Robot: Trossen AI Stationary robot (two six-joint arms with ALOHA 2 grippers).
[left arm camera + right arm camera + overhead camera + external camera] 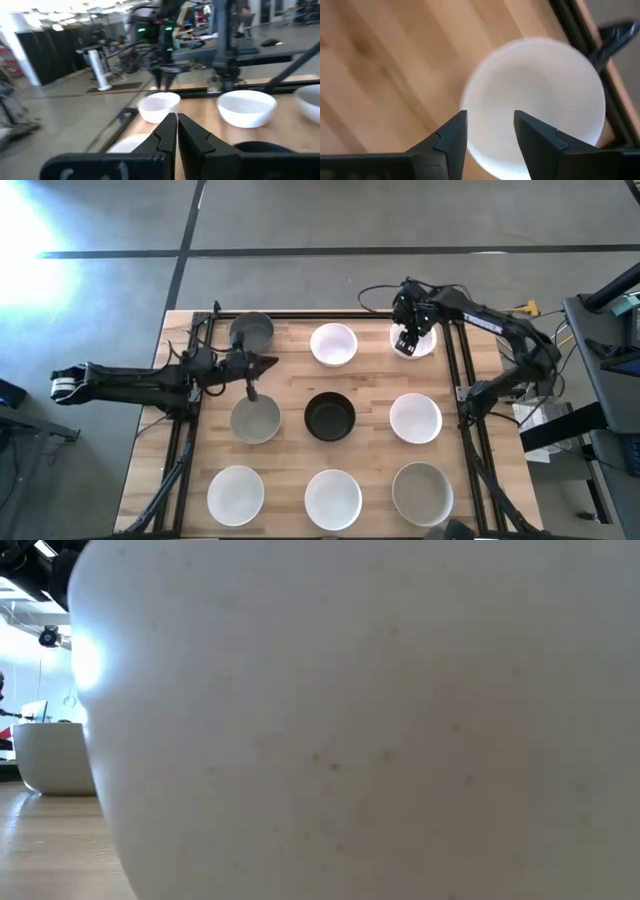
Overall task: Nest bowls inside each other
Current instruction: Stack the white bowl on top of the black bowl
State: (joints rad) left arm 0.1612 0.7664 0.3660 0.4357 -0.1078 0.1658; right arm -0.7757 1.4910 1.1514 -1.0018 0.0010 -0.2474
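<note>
Nine bowls stand upright on their bases in three rows on the wooden table (290, 385). The far row is grey (251, 330), white (333, 345), white (426, 346). The middle row is grey (255, 420), black (330, 417), white (415, 418). The near row is white (236, 493), white (332, 498), grey (421, 492). My right gripper (490, 122) is open above the far right white bowl (540, 95), fingers pointing down over its opening. My left gripper (176, 127) is shut and empty, between the two left grey bowls (262, 363).
A black frame rail (455, 370) runs along the table's right side close to the far right bowl, and another (190, 410) along the left side. In the low view a white bowl (350, 720) fills almost the whole picture, with a grey bowl (55, 755) at the left.
</note>
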